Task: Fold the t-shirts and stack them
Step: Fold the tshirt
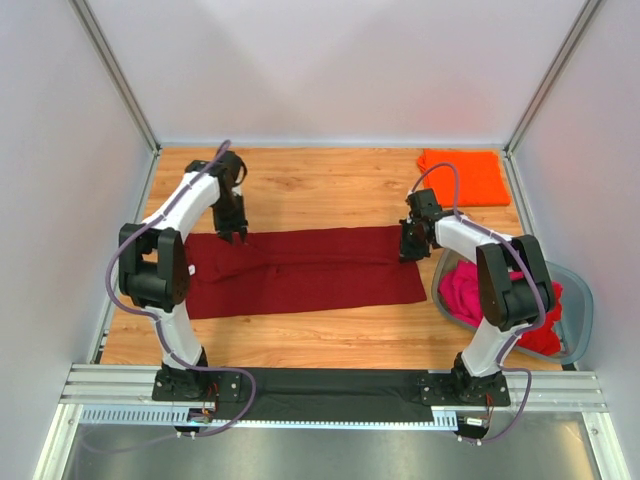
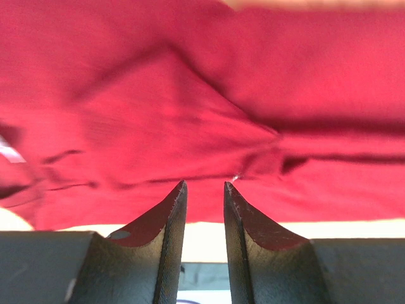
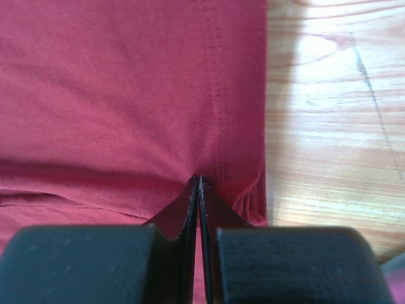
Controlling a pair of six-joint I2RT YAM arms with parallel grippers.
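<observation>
The dark maroon cloth t-shirt (image 1: 310, 270) lies as a long strip on the wooden counter (image 1: 320, 185), stretched between the two hands. The right hand (image 3: 199, 180) is pinching the stitched hem at its tips, the cloth puckering there, likely just to straighten that edge. The left hand (image 2: 205, 185) hangs spread at the opposite end, nothing between its fingers, seemingly poised to pinch. Beyond the right hand sits a folded bright orange t-shirt (image 1: 463, 177). Nearer its arm's base, a grey plastic tub (image 1: 585, 310) holds a magenta-pink shirt (image 1: 462, 290).
</observation>
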